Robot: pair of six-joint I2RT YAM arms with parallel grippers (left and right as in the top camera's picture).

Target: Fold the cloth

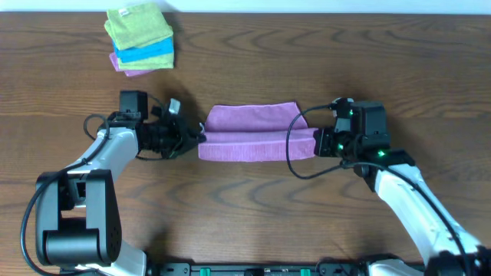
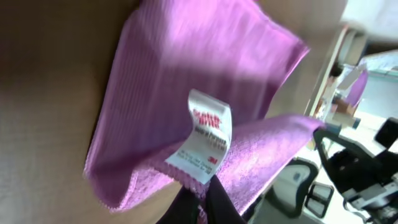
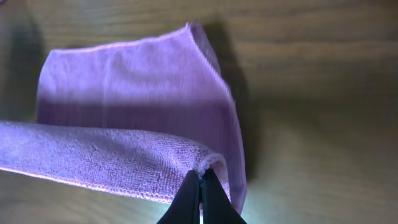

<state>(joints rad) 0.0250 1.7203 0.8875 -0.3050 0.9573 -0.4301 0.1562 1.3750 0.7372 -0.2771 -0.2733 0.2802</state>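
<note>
My left gripper (image 1: 198, 138) is clamped tight on the left end of the cloth (image 1: 257, 130), right by its white tag (image 2: 204, 134). My right gripper (image 1: 317, 142) is clamped tight on the right end. The cloth lies mid-table (image 1: 245, 222), well clear of every edge, with its near edge raised and rolled over.

A stack of 4 folded cloths (image 1: 140, 38), lime-green on top, sits near the wooden table's (image 1: 245, 215) far-left corner.

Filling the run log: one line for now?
stage: mid-fold | left gripper: shut on cloth corner | right gripper: shut on cloth corner | held edge lifted
</note>
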